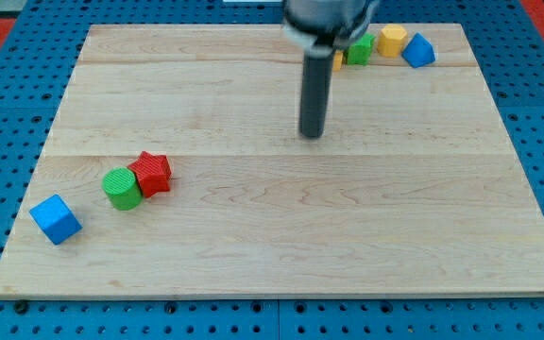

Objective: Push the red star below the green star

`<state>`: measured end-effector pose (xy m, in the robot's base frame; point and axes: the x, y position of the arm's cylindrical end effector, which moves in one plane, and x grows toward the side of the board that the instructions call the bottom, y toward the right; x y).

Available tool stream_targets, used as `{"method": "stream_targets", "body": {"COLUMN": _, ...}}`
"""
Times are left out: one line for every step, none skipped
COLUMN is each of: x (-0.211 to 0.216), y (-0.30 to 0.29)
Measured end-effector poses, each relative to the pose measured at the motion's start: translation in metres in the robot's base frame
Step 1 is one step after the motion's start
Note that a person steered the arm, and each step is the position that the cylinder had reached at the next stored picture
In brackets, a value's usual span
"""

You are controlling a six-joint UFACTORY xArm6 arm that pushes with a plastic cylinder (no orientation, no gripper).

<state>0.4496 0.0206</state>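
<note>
The red star (151,173) lies at the board's left, touching a green cylinder (121,188) on its lower left. The green star (358,50) sits at the view's top right, partly hidden behind the arm. My tip (311,135) rests on the board near the upper middle, far to the right of the red star and below-left of the green star, touching no block.
A blue cube (56,218) sits near the board's lower left corner. A yellow block (392,39) and a blue block (418,50) lie at the top right beside the green star. Another yellow block (337,60) peeks out behind the rod. The wooden board (281,236) rests on a blue pegboard.
</note>
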Motion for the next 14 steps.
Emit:
{"method": "stream_targets", "body": {"x": 0.071, "y": -0.087}}
{"method": "stream_targets", "body": {"x": 0.092, "y": -0.188}}
{"method": "stream_targets", "body": {"x": 0.061, "y": -0.214}}
{"method": "stream_targets", "body": {"x": 0.041, "y": -0.216}}
{"method": "stream_targets", "body": {"x": 0.012, "y": -0.163}}
{"method": "stream_targets", "body": {"x": 0.005, "y": -0.097}}
{"method": "stream_targets", "body": {"x": -0.009, "y": -0.053}}
{"method": "stream_targets", "body": {"x": -0.065, "y": -0.004}}
{"method": "stream_targets", "body": {"x": -0.038, "y": -0.017}}
{"method": "stream_targets", "body": {"x": -0.038, "y": -0.006}}
{"method": "stream_targets", "body": {"x": -0.042, "y": 0.047}}
{"method": "stream_targets", "body": {"x": -0.101, "y": 0.063}}
{"method": "stream_targets", "body": {"x": -0.105, "y": 0.096}}
{"method": "stream_targets", "body": {"x": -0.068, "y": 0.087}}
